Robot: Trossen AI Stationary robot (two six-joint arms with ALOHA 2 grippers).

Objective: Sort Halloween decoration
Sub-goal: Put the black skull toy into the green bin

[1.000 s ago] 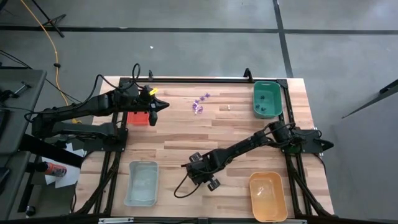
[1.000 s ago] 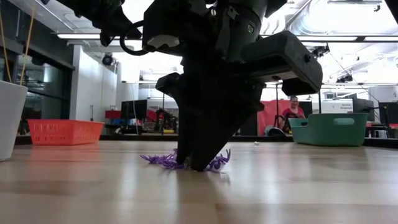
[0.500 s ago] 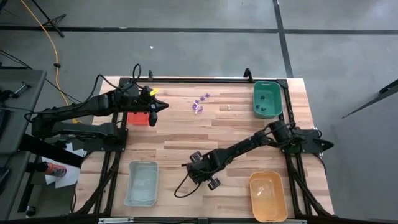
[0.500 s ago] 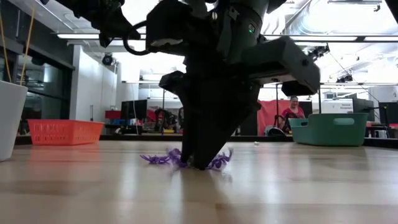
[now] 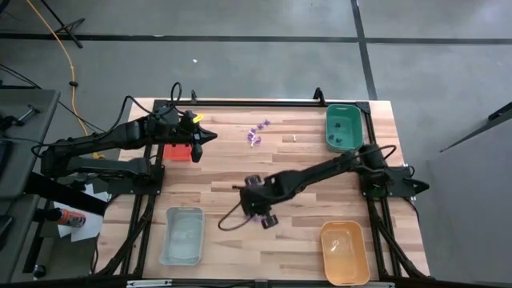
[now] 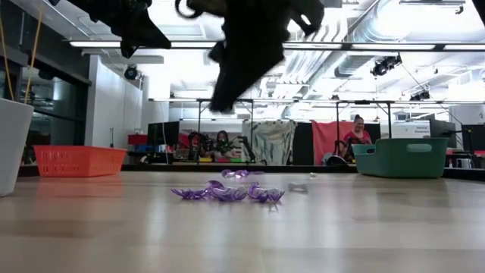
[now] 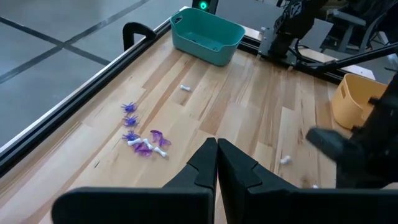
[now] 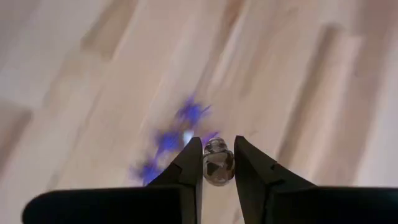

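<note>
My right gripper (image 5: 253, 190) hangs above the middle of the table, shut on a tiny dark rounded decoration piece (image 8: 217, 164). Below it a cluster of small purple pieces (image 6: 227, 193) lies on the wood and shows blurred in the right wrist view (image 8: 171, 140). A second purple cluster (image 5: 258, 134) with whitish pieces (image 7: 152, 148) lies nearer the far edge, and a single whitish piece (image 5: 294, 138) lies beside it. My left gripper (image 5: 210, 136) waits shut (image 7: 217, 149) in the air at the far left, next to the red tray (image 5: 177, 151). My right gripper pinches the tiny dark piece by its two sides (image 8: 217, 175) between the ends of its two fingers. The fingers (image 8: 189, 163) slant down from above. The piece is lifted clear of the table and of the purple pieces below.
A green tray (image 5: 342, 128) stands at the far right, an orange tray (image 5: 344, 251) at the near right, a pale blue tray (image 5: 183, 234) at the near left. A black rail (image 5: 256, 102) runs along the far edge. People show in the room behind the table.
My right gripper has risen from the purple cluster on the table and gone a little toward the far edge, taking the dark piece up with it. The purple pieces have stayed on the wood and now show uncovered in the low view.
</note>
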